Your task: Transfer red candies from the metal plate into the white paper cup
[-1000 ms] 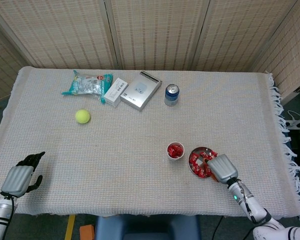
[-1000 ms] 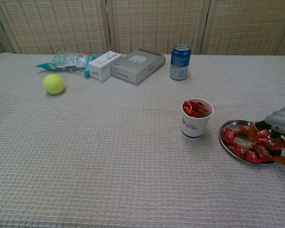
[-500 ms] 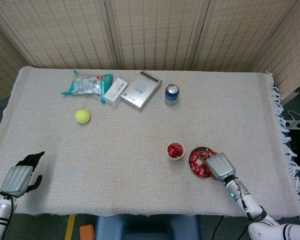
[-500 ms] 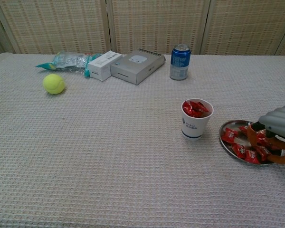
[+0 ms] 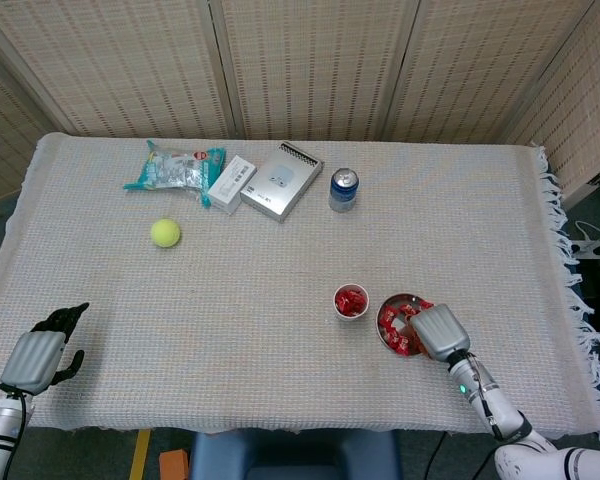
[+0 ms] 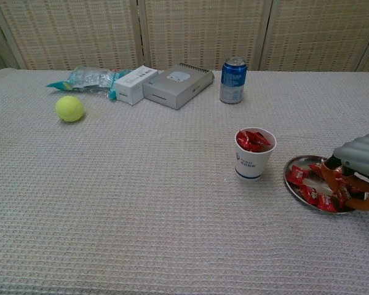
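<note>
The white paper cup [image 5: 351, 300] [image 6: 254, 153] stands upright on the cloth with red candies inside. Just to its right lies the metal plate [image 5: 405, 297] [image 6: 290, 169], with several red candies [image 5: 392, 322] [image 6: 304, 193] in it. My right hand [image 5: 439, 332] [image 6: 357, 160] hovers over the plate's right half, its fingers [image 6: 341, 184] curled down among the candies. Whether a candy is pinched is hidden. My left hand [image 5: 40, 360] hangs at the table's near-left corner, fingers apart and holding nothing.
At the back stand a blue can [image 5: 343, 189] [image 6: 233, 80], a grey box [image 5: 281, 181] [image 6: 178, 85], a white box [image 5: 231, 183] [image 6: 135, 85] and a snack bag [image 5: 175, 167] [image 6: 86, 78]. A tennis ball [image 5: 165, 233] [image 6: 69, 109] lies at the left.
My right hand has shifted slightly left over the plate and its fingers have curled further into the candies. The left hand has not moved.
</note>
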Available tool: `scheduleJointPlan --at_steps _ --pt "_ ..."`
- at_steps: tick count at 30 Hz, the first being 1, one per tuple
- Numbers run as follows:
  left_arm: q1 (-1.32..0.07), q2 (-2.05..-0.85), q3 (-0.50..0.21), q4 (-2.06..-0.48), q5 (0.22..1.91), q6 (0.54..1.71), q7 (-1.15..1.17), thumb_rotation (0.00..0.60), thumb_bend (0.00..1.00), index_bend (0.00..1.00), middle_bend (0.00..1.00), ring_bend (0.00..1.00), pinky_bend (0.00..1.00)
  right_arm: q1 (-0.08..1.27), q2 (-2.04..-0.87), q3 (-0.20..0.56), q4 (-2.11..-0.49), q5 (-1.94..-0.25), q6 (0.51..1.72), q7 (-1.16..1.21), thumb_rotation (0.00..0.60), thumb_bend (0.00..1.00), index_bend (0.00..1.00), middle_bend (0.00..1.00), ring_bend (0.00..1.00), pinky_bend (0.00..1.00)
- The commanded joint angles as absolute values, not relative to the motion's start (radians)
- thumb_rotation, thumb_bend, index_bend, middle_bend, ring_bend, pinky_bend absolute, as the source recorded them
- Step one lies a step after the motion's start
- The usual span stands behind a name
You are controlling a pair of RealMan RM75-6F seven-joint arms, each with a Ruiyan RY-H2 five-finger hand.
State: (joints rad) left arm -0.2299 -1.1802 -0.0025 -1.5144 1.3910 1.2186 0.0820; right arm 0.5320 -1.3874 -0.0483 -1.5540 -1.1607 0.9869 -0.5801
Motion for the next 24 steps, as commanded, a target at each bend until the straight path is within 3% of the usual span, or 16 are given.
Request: scheduleJointPlan --at_steps 1,12,19,24 --pt "-0.230 -1.180 -0.002 -1.515 1.391 1.218 0.082 0.600 0.47 0.00 0.10 0.10 0.26 0.527 -1.372 -0.041 -1.571 -1.179 1.001 -0.555 0.600 0.24 0.58 0.84 0.89 1.00" --pt "-0.233 -1.186 -0.003 -1.514 1.387 1.213 0.093 0.600 0.47 0.00 0.10 0.10 0.26 0.567 -1.283 0.074 -1.767 -1.237 1.038 -0.438 0.600 0.24 0.55 0.84 0.89 1.00" --pt "-0.233 -1.182 -0.004 -1.514 1.387 1.212 0.085 0.600 0.47 0.00 0.10 0.10 0.26 0.668 -1.359 0.168 -1.779 -1.083 0.974 -0.501 0.600 0.24 0.54 0.84 0.89 1.00" --pt "-0.232 -1.175 -0.005 -1.513 1.389 1.215 0.067 0.600 0.47 0.00 0.10 0.10 0.26 0.723 -1.429 0.184 -1.730 -0.991 0.958 -0.564 0.600 0.24 0.54 0.84 0.89 1.00"
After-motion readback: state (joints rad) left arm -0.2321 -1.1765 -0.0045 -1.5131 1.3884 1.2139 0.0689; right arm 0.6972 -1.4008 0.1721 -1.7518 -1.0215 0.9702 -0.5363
